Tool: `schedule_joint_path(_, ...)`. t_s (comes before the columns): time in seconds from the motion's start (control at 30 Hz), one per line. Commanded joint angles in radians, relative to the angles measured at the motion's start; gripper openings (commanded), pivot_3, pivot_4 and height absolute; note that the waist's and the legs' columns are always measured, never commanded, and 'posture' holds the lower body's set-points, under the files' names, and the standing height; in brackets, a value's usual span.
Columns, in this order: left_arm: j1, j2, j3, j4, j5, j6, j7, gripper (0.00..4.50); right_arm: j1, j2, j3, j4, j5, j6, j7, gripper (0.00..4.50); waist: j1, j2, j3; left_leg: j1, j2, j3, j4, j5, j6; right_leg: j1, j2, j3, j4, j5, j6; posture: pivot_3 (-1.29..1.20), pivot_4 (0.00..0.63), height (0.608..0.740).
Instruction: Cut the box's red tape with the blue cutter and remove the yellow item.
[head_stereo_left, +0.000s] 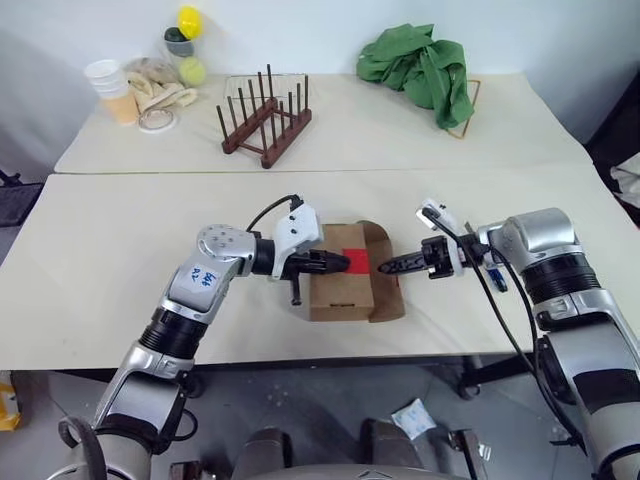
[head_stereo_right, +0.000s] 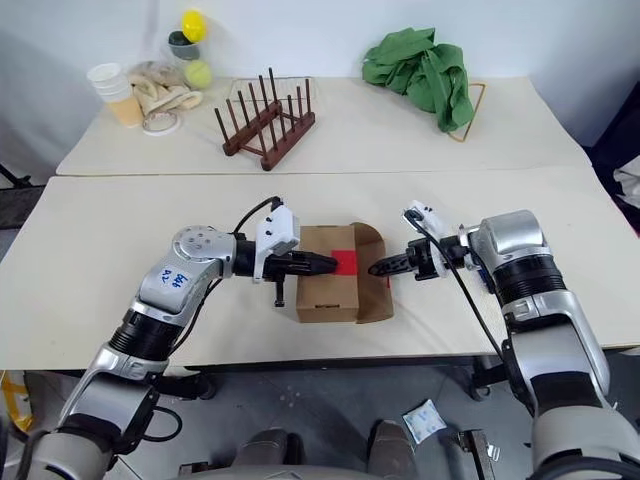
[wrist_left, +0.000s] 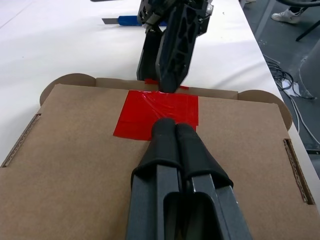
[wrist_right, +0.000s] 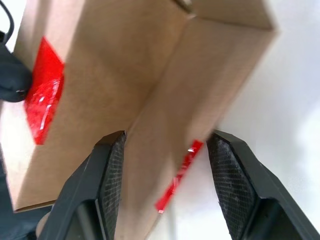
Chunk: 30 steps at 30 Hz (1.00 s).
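As things stand: left pincer (head_stereo_left: 343, 262) is fully closed and empty, its tips pressing down on the red tape (head_stereo_left: 354, 262); right pincer (head_stereo_left: 386, 267) comes in from the right of frame.
Right pincer state: fingers partly apart, astride the edge of the box's end flap (wrist_right: 165, 125), a gap on each side; nothing clamped yet.
Box (head_stereo_left: 335, 292): centre of the near counter (head_stereo_left: 120, 280), top face shut, curved end flaps standing out on its right side.
Red tape: the square on top looks whole; it ends at the far edge of the box, cut off from the rest on the open flap.
Blue cutter (wrist_left: 124, 20): flat on the counter beyond the right pincer, in neither pincer.
Step, my reading: brace the box, take the flap.
Doing it well: keep the left tips bearing straight down so the box cannot slide; seat the flap deep between the right fingers before closing; pull slowly.
Box contents: hidden under the closed top; yellow item presumably inside.
Stacked paper cups (head_stereo_left: 108, 85): upper left of frame; contents cannot be told.
Dark cup (head_stereo_left: 178, 42): upper left, a yellow ball (head_stereo_left: 190, 20) perched on it.
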Motion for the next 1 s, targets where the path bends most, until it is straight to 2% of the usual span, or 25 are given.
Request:
schedule_joint_path(0.03,0.034,0.011,-0.025,0.013,0.015,0.028,0.001,0.00,0.001,0.037,0.014,0.014,-0.006,0.027,0.005,2.59,-0.001,0.000,0.000,0.000,0.000,0.000,0.000,0.000,0.000,0.000,0.000,0.000,0.000,0.000,0.000,0.00,0.150,0.740)
schedule_joint_path(0.33,0.042,0.017,-0.020,0.003,0.014,0.033,0.003,0.00,-0.002,0.063,0.017,0.033,-0.020,0.030,0.025,2.59,-0.002,0.001,0.000,0.000,0.000,0.000,0.000,0.000,0.000,0.000,0.000,0.000,0.001,0.000,0.000,0.00,0.150,0.740)
schedule_joint_path(0.43,0.045,0.017,-0.019,-0.002,0.015,0.035,0.007,0.00,-0.001,0.068,0.026,0.056,-0.045,0.006,0.021,2.04,-0.003,0.001,0.000,0.001,0.000,0.000,0.000,0.000,0.000,0.000,0.000,0.000,0.001,0.000,0.000,0.00,0.150,0.740)
schedule_joint_path(0.63,0.052,0.018,-0.018,-0.005,0.017,0.031,0.013,0.00,-0.001,0.086,0.015,0.080,-0.063,-0.017,0.020,0.01,-0.003,0.001,-0.001,0.001,0.000,0.000,-0.001,0.000,0.000,0.000,0.000,0.000,0.001,0.000,0.000,0.00,0.150,0.740)
schedule_joint_path(0.83,0.063,0.007,-0.026,-0.012,0.015,0.025,0.016,0.00,0.024,0.091,0.008,0.040,-0.058,0.004,0.006,0.01,-0.003,0.001,-0.001,0.002,0.000,0.000,-0.001,0.000,-0.001,0.001,0.000,0.000,0.001,0.000,0.000,0.00,0.150,0.740)
schedule_joint_path(1.0,0.065,-0.007,-0.029,0.000,0.014,0.011,0.017,0.00,0.006,0.030,-0.017,-0.017,-0.041,0.071,-0.001,0.01,-0.002,0.001,-0.001,0.002,0.000,0.000,-0.001,0.000,-0.001,0.001,0.000,0.000,0.001,0.000,0.000,0.00,0.150,0.740)
